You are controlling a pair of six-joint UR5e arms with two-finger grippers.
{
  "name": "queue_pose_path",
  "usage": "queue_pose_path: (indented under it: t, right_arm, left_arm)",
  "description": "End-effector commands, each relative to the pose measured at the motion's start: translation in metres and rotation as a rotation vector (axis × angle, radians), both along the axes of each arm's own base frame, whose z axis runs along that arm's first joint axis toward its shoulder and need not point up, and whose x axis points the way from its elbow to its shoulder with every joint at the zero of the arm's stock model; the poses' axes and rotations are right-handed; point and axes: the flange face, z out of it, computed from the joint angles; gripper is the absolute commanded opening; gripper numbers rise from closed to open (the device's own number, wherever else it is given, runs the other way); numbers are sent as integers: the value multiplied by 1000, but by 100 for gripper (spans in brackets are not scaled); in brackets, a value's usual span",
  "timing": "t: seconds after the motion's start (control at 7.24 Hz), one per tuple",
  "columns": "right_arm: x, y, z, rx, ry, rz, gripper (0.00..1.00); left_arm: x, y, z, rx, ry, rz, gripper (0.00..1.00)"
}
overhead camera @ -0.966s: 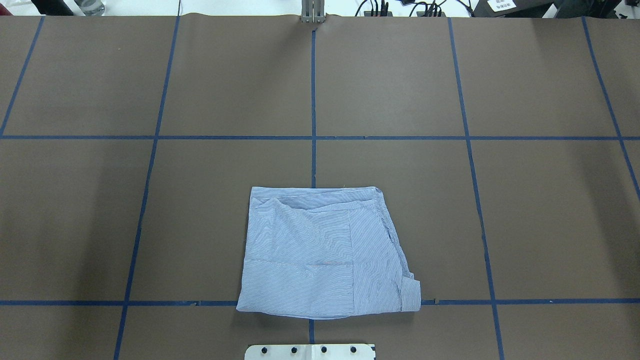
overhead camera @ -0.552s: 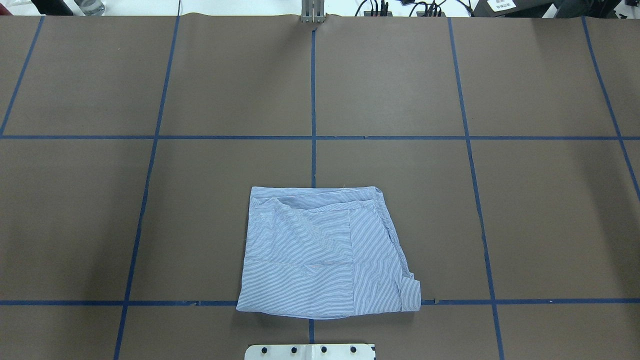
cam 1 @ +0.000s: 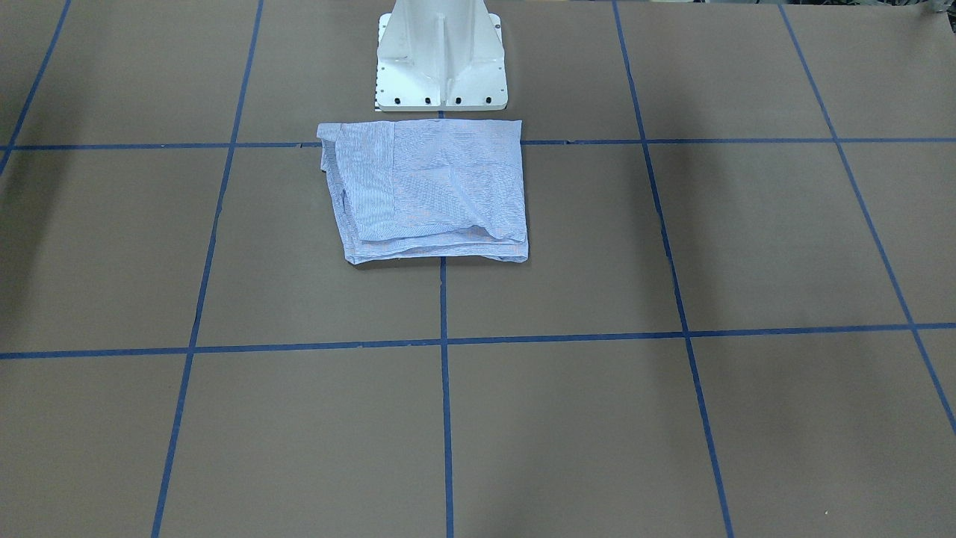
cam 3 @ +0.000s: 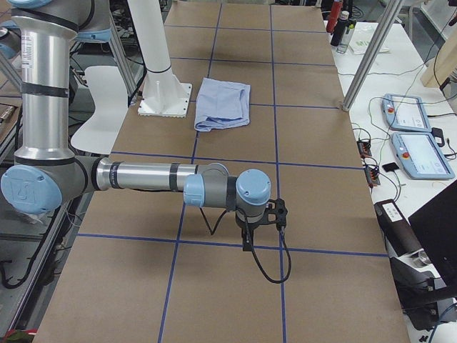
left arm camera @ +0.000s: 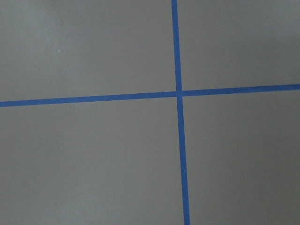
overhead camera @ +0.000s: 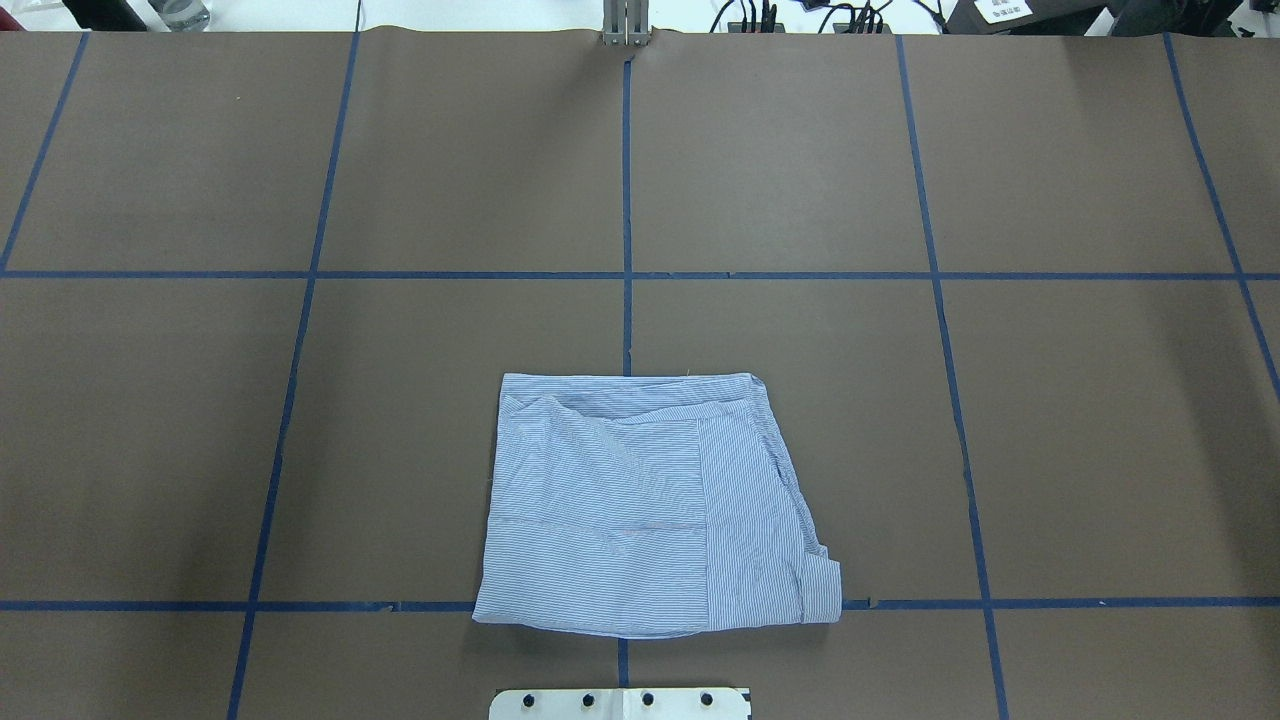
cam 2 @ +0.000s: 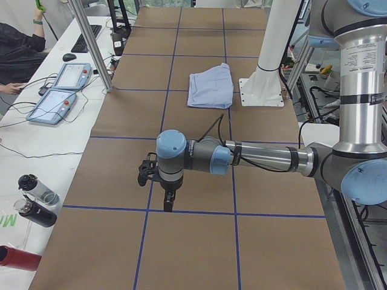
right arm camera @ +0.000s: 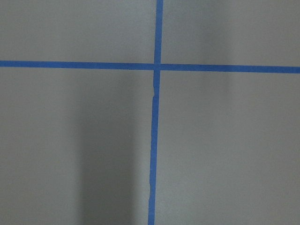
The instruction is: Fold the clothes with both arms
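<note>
The clothes, one light blue-and-white striped shirt, lie folded into a rough rectangle on the brown table just in front of the robot's base, also seen in the front-facing view. No arm shows in the overhead or front-facing views. In the exterior left view my left gripper hangs over a blue tape crossing, far from the shirt. In the exterior right view my right gripper points down at the table's other end, well away from the shirt. I cannot tell whether either is open or shut. Both wrist views show only brown table and tape.
The white pedestal base stands right behind the shirt. Blue tape lines divide the brown table cover. Teach pendants and bottles lie on the side bench, where a person's arm reaches in. The same pendants show in the exterior right view.
</note>
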Motion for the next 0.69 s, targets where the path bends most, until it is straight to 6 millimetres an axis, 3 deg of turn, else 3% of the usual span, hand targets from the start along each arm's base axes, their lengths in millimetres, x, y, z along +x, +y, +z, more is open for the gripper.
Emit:
queue_pose_path:
  t: [0.0,0.28,0.55]
  right_arm:
    - [0,5,6,-13,1,0,100]
    - [4,28,24,-50,4,10,100]
    - [14,32,11,-147,4,150,100]
  left_arm:
    - [0,2,7,-4,0,13,100]
    - [0,1,7,-4,1,13,100]
    - [0,1,6,-5,1,12,100]
